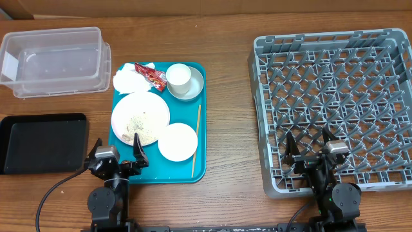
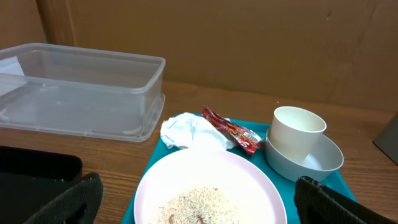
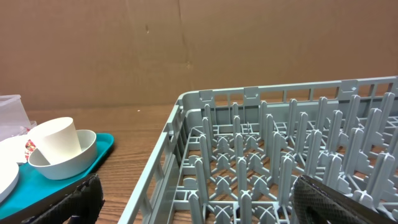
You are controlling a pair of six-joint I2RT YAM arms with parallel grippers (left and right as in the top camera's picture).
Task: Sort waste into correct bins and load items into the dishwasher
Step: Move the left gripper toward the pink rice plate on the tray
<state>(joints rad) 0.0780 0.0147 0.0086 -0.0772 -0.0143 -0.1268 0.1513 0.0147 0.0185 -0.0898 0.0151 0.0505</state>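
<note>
A teal tray holds a large plate with rice scraps, a small white plate, a grey bowl with a white cup in it, a crumpled napkin, a red wrapper and a chopstick. My left gripper is open and empty at the tray's near left corner, facing the rice plate. My right gripper is open and empty over the near edge of the grey dish rack.
A clear plastic bin stands at the back left. A black tray lies at the front left, beside my left gripper. The rack fills the right side. Bare wood lies between tray and rack.
</note>
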